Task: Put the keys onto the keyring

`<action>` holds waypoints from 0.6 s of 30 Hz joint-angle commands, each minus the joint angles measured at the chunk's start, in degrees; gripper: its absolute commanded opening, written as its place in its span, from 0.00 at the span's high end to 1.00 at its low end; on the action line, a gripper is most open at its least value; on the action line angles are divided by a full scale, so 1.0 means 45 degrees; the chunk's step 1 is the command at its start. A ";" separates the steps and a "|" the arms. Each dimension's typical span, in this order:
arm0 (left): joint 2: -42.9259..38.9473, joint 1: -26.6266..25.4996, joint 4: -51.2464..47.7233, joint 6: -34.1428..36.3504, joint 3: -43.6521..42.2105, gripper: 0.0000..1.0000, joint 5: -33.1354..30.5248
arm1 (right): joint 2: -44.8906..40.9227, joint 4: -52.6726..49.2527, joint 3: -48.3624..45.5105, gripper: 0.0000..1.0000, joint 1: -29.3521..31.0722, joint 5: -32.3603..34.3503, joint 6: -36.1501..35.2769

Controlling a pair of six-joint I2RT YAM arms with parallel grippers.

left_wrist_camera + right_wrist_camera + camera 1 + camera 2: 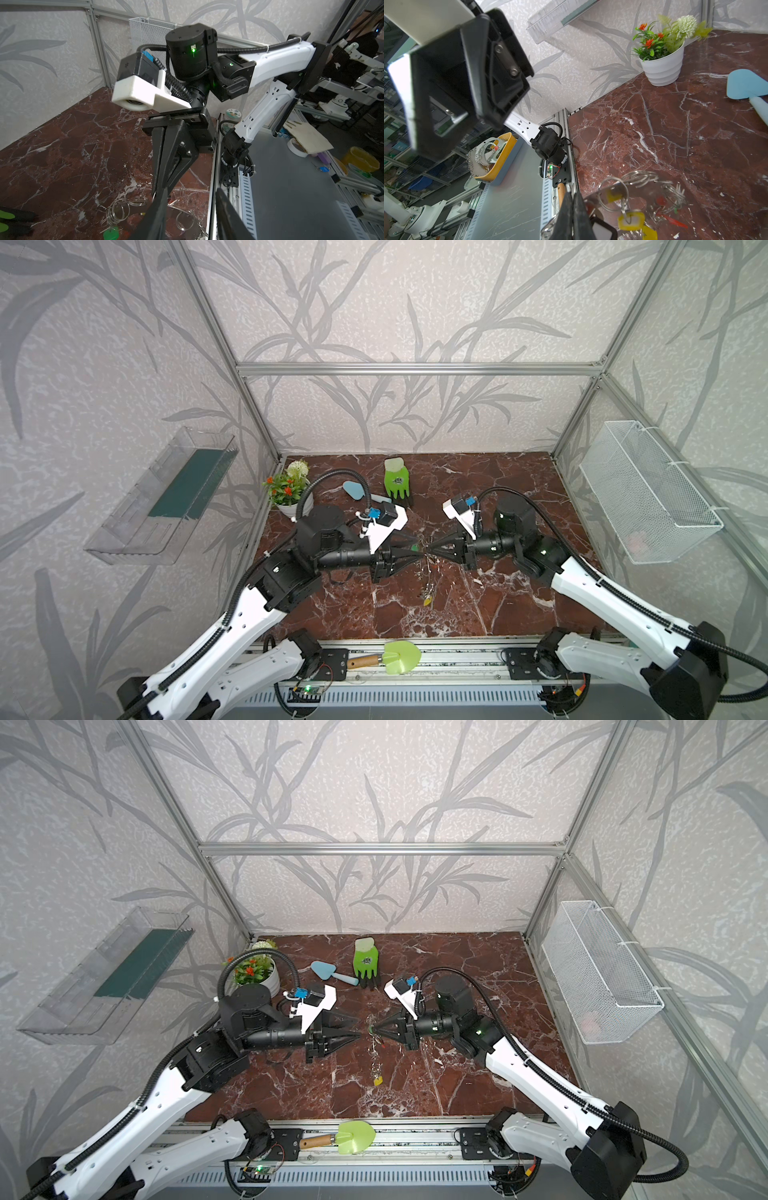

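Observation:
The keyring (427, 572) hangs above the marble table between my two grippers in both top views, a yellow-tagged key (427, 601) dangling lowest. My right gripper (430, 550) is shut on the keyring's flat grey rim (612, 191). In the right wrist view its fingers (573, 216) pinch together beside yellow tags (631, 220), a black-framed tag (602, 230) and red tags (672, 221). My left gripper (420, 552) faces it, open, its fingers (226, 212) apart. Between them show the rim and a split ring (185, 220). A green-tagged key (111, 232) hangs beside a bunch of split rings.
A potted plant (286, 489), a blue trowel (357, 489) and a green glove (397, 483) lie at the back of the table. A green shovel (399, 655) rests on the front rail. A wire basket (648, 497) and a clear shelf (166, 497) hang on the side walls.

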 commanded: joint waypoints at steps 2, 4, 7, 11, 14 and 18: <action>0.0860 0.0076 -0.2237 0.1851 0.0785 0.61 0.0683 | -0.0482 -0.0165 0.0578 1.00 0.0280 -0.0412 -0.0654; 0.1255 0.0076 -0.2425 0.2036 0.1050 0.62 0.0815 | -0.0571 -0.0195 0.0585 1.00 0.0304 -0.0433 -0.0670; 0.1583 0.0076 -0.2641 0.2255 0.1271 0.65 0.0784 | -0.0652 -0.0204 0.0546 1.00 0.0315 -0.0441 -0.0689; 0.1781 0.0076 -0.2670 0.2261 0.1300 0.70 0.1008 | -0.0656 -0.0186 0.0551 1.00 0.0321 -0.0451 -0.0710; 0.1974 0.0071 -0.2838 0.2336 0.1358 0.75 0.1028 | -0.0662 -0.0119 0.0546 1.00 0.0326 -0.0493 -0.0696; 0.2119 0.0072 -0.2795 0.2348 0.1378 0.76 0.1184 | -0.0613 -0.0088 0.0578 1.00 0.0316 -0.0516 -0.0680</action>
